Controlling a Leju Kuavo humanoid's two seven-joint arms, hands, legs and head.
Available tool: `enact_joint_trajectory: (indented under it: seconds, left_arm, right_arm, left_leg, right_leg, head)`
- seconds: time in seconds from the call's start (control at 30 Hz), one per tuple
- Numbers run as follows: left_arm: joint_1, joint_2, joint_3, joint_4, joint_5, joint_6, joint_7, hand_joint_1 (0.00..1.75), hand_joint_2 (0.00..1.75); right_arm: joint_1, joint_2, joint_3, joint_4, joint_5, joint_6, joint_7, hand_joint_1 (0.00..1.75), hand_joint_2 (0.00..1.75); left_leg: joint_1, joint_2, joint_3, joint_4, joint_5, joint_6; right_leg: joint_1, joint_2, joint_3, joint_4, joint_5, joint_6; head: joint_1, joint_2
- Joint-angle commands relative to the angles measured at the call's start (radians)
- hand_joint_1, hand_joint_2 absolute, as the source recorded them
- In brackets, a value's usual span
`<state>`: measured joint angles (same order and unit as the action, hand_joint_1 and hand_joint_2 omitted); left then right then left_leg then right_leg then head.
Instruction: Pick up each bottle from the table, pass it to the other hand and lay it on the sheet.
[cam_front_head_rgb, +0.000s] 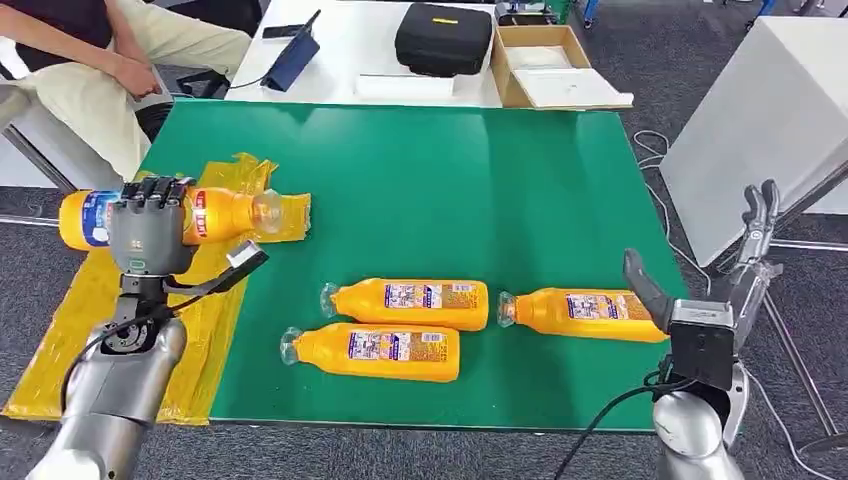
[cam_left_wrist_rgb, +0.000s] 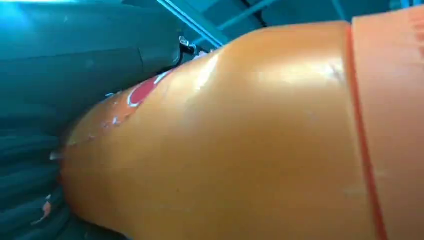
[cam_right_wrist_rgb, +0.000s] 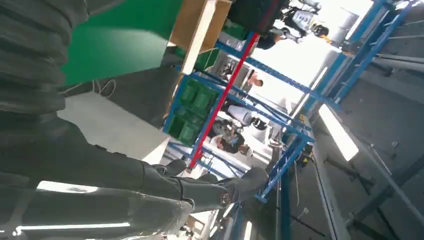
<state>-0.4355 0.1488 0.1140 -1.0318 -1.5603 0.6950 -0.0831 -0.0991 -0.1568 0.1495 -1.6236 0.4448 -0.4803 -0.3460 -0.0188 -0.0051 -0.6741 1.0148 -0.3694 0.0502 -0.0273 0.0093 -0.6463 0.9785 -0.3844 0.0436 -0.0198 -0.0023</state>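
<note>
Your left hand (cam_front_head_rgb: 150, 232) is gripping an orange bottle (cam_front_head_rgb: 215, 214) sideways, fingers wrapped over its middle, holding it above the yellow sheet (cam_front_head_rgb: 205, 320) at the green table's (cam_front_head_rgb: 450, 190) left edge. Your right hand (cam_front_head_rgb: 715, 290) is holding nothing (fingers spread and pointing up) beside the table's right edge. Three more orange bottles (cam_front_head_rgb: 410, 302) are lying on the table.

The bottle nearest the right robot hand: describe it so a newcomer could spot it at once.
On the green table, three orange bottles lie on their sides near the front edge. This bottle lies alone at the right, by the open right robot hand; the other two lie paired, one behind the other.
</note>
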Motion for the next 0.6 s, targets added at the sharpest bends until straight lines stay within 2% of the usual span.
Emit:
enact_joint_trajectory:
  seconds: [0.03, 0.1, 0.13, 0.3, 0.33, 0.4, 0.47, 0.6]
  left_arm:
    - [-0.034, 0.093, -0.113, 0.199, -0.011, 0.003, 0.068, 1.75, 1.75]
    - [-0.037, 0.105, -0.148, 0.243, -0.010, 0.003, 0.100, 1.75, 1.75]
    - [-0.037, 0.105, -0.148, 0.243, -0.010, 0.003, 0.100, 1.75, 1.75]
    - [-0.051, 0.100, -0.127, 0.317, 0.005, 0.003, 0.099, 1.75, 1.75]
    - [-0.055, 0.102, -0.127, 0.339, 0.008, 0.003, 0.097, 1.75, 1.75]
    - [-0.062, 0.093, -0.119, 0.370, 0.017, 0.003, 0.089, 1.75, 1.75]
    - [-0.057, 0.085, -0.115, 0.373, 0.018, 0.003, 0.091, 1.75, 1.75]
    - [-0.048, 0.070, -0.092, 0.384, 0.018, 0.003, 0.087, 1.75, 1.75]
  right_arm:
    - [0.023, -0.026, -0.019, 0.032, 0.010, 0.009, 0.019, 0.00, 1.75]
    - [0.025, -0.031, -0.017, 0.031, 0.013, 0.011, 0.022, 0.00, 1.75]
    - [0.025, -0.031, -0.017, 0.031, 0.013, 0.011, 0.022, 0.00, 1.75]
    - [0.039, -0.046, -0.016, 0.030, 0.029, 0.029, 0.029, 0.00, 1.75]
    - [0.043, -0.049, -0.015, 0.028, 0.030, 0.029, 0.030, 0.00, 1.75]
    - [0.043, -0.055, -0.015, 0.029, 0.032, 0.028, 0.037, 0.00, 1.75]
    - [0.040, -0.055, -0.013, 0.032, 0.033, 0.029, 0.040, 0.00, 1.75]
    - [0.030, -0.061, -0.002, 0.048, 0.035, 0.030, 0.045, 0.00, 1.75]
  left_leg:
    - [0.002, 0.000, 0.010, -0.001, -0.004, -0.006]
    - [0.000, -0.001, 0.005, -0.001, -0.001, -0.003]
    - [0.001, 0.000, 0.008, -0.002, -0.003, -0.004]
    - [0.000, -0.001, 0.004, -0.001, -0.001, -0.003]
    - [0.001, -0.001, 0.008, -0.001, -0.003, -0.005]
    - [0.001, -0.001, 0.004, -0.001, -0.001, -0.003]
    - [0.002, -0.002, 0.010, -0.001, -0.003, -0.006]
    - [0.001, 0.000, 0.007, -0.001, -0.002, -0.004]
  right_leg:
    - [0.002, -0.002, 0.011, -0.002, -0.003, -0.005]
    - [0.000, -0.001, 0.005, -0.001, -0.001, -0.002]
    - [0.001, -0.002, 0.008, -0.002, -0.002, -0.003]
    - [0.000, -0.002, 0.005, -0.001, -0.001, -0.002]
    - [0.001, -0.002, 0.009, -0.002, -0.003, -0.003]
    - [0.001, -0.002, 0.005, -0.001, -0.001, -0.002]
    - [0.002, -0.003, 0.011, -0.002, -0.003, -0.004]
    - [0.001, -0.002, 0.007, -0.002, -0.002, -0.003]
  head:
    - [0.000, 0.000]
    - [0.000, 0.000]
    - [0.000, 0.000]
    - [0.000, 0.000]
    - [0.001, 0.000]
    - [0.000, 0.000]
    - [0.001, 0.000]
    - [0.000, 0.000]
